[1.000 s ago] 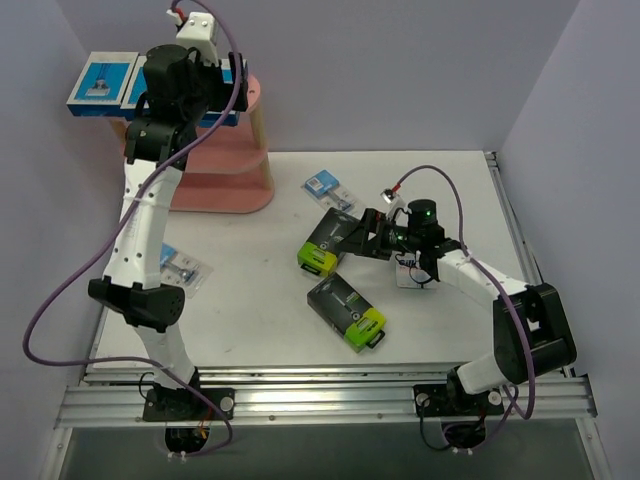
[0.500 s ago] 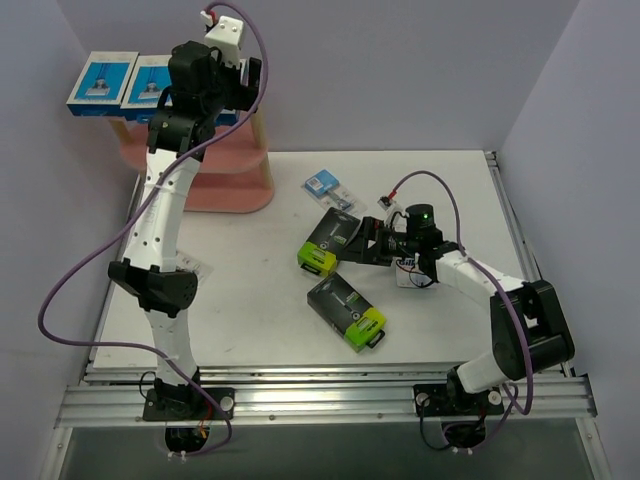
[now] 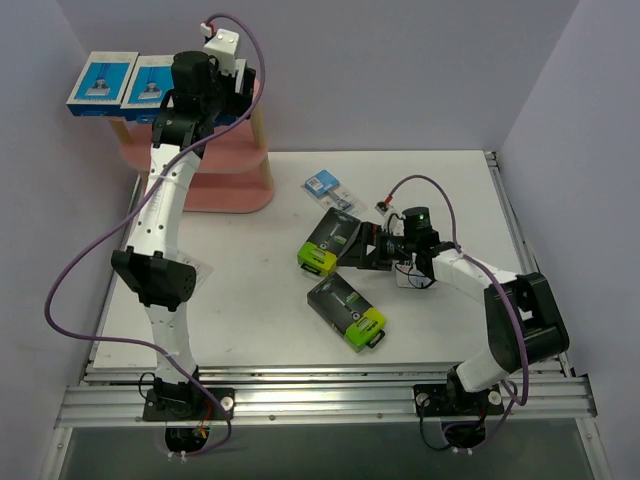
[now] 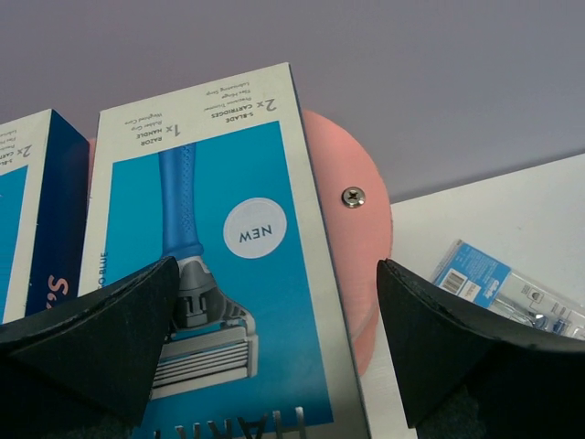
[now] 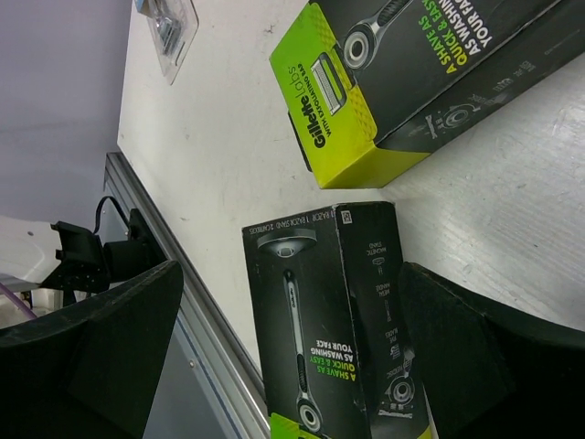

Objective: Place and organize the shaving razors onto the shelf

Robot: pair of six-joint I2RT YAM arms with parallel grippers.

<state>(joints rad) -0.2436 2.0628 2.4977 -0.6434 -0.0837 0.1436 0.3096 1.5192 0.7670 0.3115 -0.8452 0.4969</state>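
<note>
The left tool point(image 4: 277, 283) stands wide open and empty, raised over the top board of the shelf point(image 3: 235, 185). A blue box point(image 4: 215, 265) lies flat on that pink board, below and between the fingers; I cannot tell whether they touch it. A second blue box point(image 4: 32, 219) lies just beside it on the left. The top view shows a third blue box point(image 3: 97, 80) further left, overhanging the board's edge. The shelf stands at the far left corner of the tabletop point(image 3: 250, 310).

The right tool point(image 5: 291, 302) is also wide open and holds nothing, low over the tabletop. In its wrist view, the near black box point(image 5: 334, 302) lies flat ahead between the fingers. The far black box point(image 5: 411, 73) lies close by, its lime end turned toward the first. One blister pack point(image 3: 328, 188) lies beyond the black boxes. A white box lies under the right arm, and a second blister pack is partly hidden behind the left arm.
</note>
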